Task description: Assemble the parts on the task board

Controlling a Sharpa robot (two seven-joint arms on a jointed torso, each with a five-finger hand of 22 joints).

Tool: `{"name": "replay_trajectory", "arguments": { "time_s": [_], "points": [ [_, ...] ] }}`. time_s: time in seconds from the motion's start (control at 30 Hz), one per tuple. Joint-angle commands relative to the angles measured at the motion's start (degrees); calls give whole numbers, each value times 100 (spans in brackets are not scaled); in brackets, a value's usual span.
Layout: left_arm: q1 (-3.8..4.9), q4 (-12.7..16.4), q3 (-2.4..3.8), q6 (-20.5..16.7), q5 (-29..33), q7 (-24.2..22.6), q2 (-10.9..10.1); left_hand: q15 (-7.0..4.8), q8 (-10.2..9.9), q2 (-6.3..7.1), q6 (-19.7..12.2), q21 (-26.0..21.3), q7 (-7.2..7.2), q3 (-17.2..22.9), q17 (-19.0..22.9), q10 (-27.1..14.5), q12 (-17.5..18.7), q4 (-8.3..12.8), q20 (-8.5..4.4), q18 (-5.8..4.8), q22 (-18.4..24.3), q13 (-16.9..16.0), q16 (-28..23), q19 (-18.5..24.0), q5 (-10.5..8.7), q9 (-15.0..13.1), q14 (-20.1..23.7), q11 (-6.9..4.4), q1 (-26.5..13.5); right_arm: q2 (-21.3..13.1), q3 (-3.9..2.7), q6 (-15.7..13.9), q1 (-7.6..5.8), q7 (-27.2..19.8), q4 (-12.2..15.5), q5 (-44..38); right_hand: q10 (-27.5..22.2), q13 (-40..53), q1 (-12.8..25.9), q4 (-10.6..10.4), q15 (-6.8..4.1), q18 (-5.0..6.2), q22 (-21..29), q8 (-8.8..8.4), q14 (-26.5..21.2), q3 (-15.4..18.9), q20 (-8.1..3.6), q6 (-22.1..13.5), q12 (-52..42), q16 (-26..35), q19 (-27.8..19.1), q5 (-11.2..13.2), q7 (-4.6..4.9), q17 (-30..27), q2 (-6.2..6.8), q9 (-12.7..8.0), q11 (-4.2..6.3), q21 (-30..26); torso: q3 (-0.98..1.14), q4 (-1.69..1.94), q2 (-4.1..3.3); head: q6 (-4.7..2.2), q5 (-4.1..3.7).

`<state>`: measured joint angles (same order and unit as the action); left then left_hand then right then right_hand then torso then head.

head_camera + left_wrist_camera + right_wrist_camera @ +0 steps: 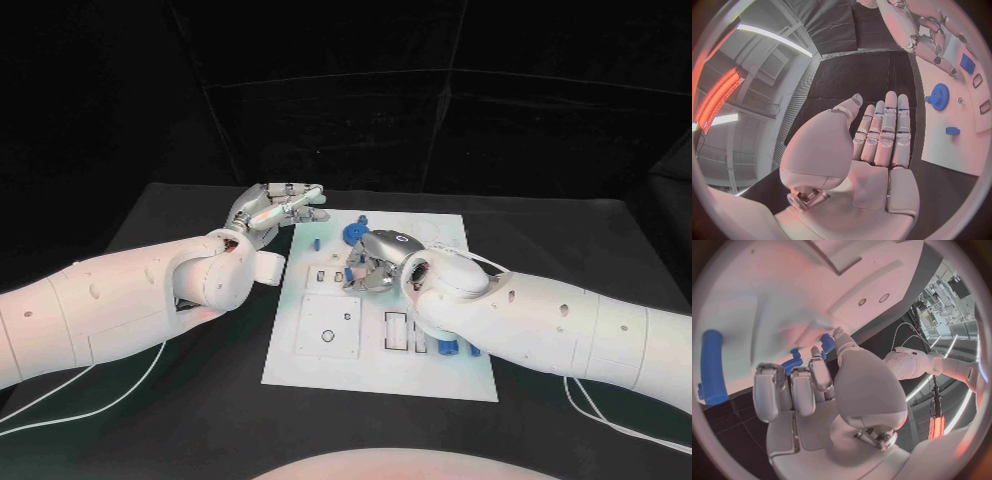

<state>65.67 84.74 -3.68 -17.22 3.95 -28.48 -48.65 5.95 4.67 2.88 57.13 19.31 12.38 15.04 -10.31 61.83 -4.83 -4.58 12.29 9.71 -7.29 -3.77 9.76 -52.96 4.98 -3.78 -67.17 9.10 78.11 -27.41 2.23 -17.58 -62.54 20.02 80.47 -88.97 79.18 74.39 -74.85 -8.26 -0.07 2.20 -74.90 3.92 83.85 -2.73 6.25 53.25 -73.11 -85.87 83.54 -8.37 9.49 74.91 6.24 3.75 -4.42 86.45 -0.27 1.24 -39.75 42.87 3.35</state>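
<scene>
Head view first: our white flat task board (378, 375) lies mid-frame, small round blue plastic gear (355, 233) near its top edge. Our left hand (274, 214) hovers beside it, fingers straight, empty. Our right hand (375, 265) curls over the board; whether it holds anything we cannot tell.

Left wrist view adds the gear's (939, 96) teeth, right of centre: light, stiff, best pinched at its rim.

Right wrist view adds blue pieces (792, 363) at our fingertips (816, 354).

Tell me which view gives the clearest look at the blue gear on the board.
The left wrist view: the blue gear lies unobstructed on the task board, teeth visible. In the head view it is small, just beyond the right hand. The right wrist view doesn't clearly show it.
</scene>
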Motion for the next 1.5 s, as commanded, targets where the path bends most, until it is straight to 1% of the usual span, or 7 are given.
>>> {"name": "replay_trajectory", "arguments": {
  "time_s": [0.03, 0.27, 0.47, 0.67, 0.83, 1.07, 1.5],
  "points": [
    [10, -4, 6, -34, -117, 45, -4, -1, -23, -19, 53, -15, 0, 1, -6, 46, 21, 22, 8, 77, 8, 2, -19, -13, 13, -3, -19, -9, -28, -60, -3, -458, -6, -140, 103, -40, -47, -15, 3, -35, 45, -17, -695, -9, 425, 97, 48, -49, 26, 38, -1, -31, 10, 656, 16, 10, -20, -38, 3, 2, 4, -9, -1],
    [9, -34, 6, -326, -568, 326, -36, -167, 27, 12, 275, 147, -138, 37, -167, 526, -114, 4, -115, 101, -44, -49, 153, -304, 10, -18, -482, -177, -175, -483, -12, -996, -32, -866, 501, -2, -132, -123, -172, -203, 67, 4, -612, -1, 403, 434, 72, -160, 135, 92, -67, -54, 39, 572, 30, 13, -46, -86, 5, -22, 13, -31, 5],
    [28, -61, 8, -412, -1423, 1236, -96, -668, 129, 116, 667, 1004, -490, -63, -1085, 1378, -363, -215, -633, 82, -445, -215, 1422, -1552, 1, -81, -1928, -580, -564, -1102, -17, -904, -322, -1962, 928, 1278, -428, -480, -501, -195, 60, 126, -113, 33, 278, 476, 72, -162, 530, 377, -461, -156, 33, 123, -224, 26, -39, -359, 14, -14, 41, -72, -10],
    [190, -75, 9, 263, -2718, 2851, -100, -876, 252, 114, 767, 2052, -646, -326, -5606, 1873, -1032, -454, -903, 48, -1119, -866, 6078, -2177, -16, -250, -2108, -777, -825, -1751, -17, -661, -742, -2263, 1210, 2651, -595, -728, -603, -189, 20, 185, 149, 125, 222, 562, 35, -40, 780, 559, -645, -269, -12, -117, -330, 47, 5, -526, 37, -45, 125, -33, 3],
    [398, -106, 9, 1032, -3986, 4193, 24, -936, 579, -66, 572, 5010, -736, -557, -7712, 1678, -2323, -704, -995, -452, -4904, -2025, 7843, -3065, -16, -503, -2242, -818, -1019, -2145, -21, -595, -911, -2276, 1220, 3170, -595, -754, -607, -204, 9, 189, 175, 144, 219, 598, 24, -23, 793, 591, -653, -308, -22, -150, -367, 48, 15, -548, 46, -69, 209, 14, 28],
    [716, -286, 8, 1878, -5248, 5441, 392, -1002, 1654, -199, 160, 5978, -799, -1411, -7969, 1319, -5440, -1136, -1020, -606, -6258, -5056, 8024, -3170, -35, -1221, -2283, -927, -1377, -2341, -22, -545, -986, -2083, 1074, 3416, -588, -794, -563, -250, -6, 210, 278, 174, 199, 718, 7, -5, 807, 692, -710, -346, -36, -278, -368, 47, 27, -619, 83, -82, 311, 70, 49],
    [1030, -850, -200, 2250, -5643, 6143, 1260, -1061, 2615, -425, -136, 6320, -928, -2162, -7969, 1448, -6182, -1192, -1077, -698, -6839, -5802, 8024, -3285, -202, -2013, -2283, -1016, -1364, -2275, -22, -455, -1003, -1764, 960, 3491, -566, -829, -475, -313, -20, 243, 445, 214, 190, 971, -9, 7, 798, 789, -805, -443, -51, -381, -261, 44, 39, -736, 107, -98, 342, 97, 90]
  ]
}}
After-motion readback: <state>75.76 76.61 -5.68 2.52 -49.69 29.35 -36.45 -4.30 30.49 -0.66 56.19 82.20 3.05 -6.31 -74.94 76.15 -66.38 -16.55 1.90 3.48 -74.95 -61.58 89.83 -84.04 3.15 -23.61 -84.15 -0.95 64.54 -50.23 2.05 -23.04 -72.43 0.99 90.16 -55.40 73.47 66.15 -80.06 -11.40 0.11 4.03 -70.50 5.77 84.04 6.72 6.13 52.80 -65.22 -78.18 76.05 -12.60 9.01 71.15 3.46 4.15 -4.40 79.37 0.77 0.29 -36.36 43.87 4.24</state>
